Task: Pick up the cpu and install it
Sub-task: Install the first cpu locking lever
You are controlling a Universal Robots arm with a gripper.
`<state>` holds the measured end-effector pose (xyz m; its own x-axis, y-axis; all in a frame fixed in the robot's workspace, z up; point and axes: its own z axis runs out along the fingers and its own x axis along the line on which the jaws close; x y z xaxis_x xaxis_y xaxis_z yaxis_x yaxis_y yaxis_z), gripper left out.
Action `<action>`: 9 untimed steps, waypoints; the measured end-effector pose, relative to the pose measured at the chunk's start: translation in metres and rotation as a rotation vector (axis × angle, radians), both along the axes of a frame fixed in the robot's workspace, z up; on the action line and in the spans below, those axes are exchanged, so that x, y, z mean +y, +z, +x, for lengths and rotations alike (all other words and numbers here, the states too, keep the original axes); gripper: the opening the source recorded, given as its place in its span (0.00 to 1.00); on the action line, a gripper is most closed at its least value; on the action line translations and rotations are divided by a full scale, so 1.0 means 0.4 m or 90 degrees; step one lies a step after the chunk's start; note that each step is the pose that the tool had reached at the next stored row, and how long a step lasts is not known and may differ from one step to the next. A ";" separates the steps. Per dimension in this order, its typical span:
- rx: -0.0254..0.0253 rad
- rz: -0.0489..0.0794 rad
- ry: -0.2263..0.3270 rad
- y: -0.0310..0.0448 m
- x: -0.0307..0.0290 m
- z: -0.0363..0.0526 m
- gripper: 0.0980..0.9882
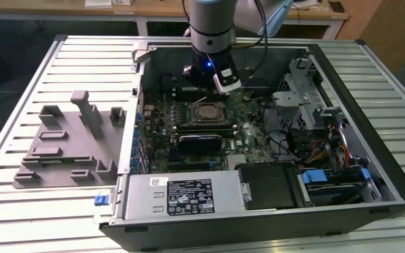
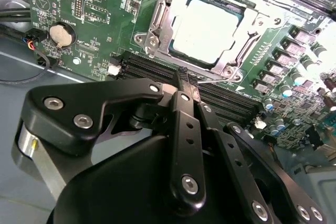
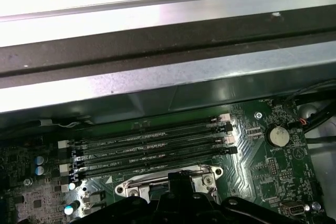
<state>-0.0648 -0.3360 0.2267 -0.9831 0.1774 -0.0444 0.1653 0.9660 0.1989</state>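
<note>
The cpu [image 2: 207, 27] lies flat in the square socket frame [image 2: 157, 22] on the green motherboard, its pale silver top facing up. In the exterior view the cpu [image 1: 206, 112] sits mid-board inside the open computer case. My gripper [image 2: 188, 80] hangs just beside the socket, over the black memory slots [image 2: 152, 69], with its black fingers [image 2: 184, 124] pressed together and nothing between them. A thin metal lever [image 2: 215, 81] of the socket runs close by the fingertips. In the exterior view the gripper [image 1: 208, 89] is just behind the socket.
A grey plastic fixture tray [image 1: 69, 142] lies on the slatted table at the exterior view's left. The case holds a power supply [image 1: 181, 195], a drive cage [image 1: 305, 105] with cables, and a coin cell [image 3: 277, 136]. The case wall [image 3: 157, 77] rises close behind the memory slots [image 3: 152, 145].
</note>
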 end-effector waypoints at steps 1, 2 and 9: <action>0.0000 0.000 0.000 0.000 0.001 0.000 0.01; 0.0001 0.000 0.000 0.000 0.001 0.000 0.01; 0.0000 -0.003 -0.002 -0.002 0.007 0.002 0.01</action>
<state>-0.0640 -0.3330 0.2260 -0.9827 0.1796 -0.0453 0.1677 0.9666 0.1938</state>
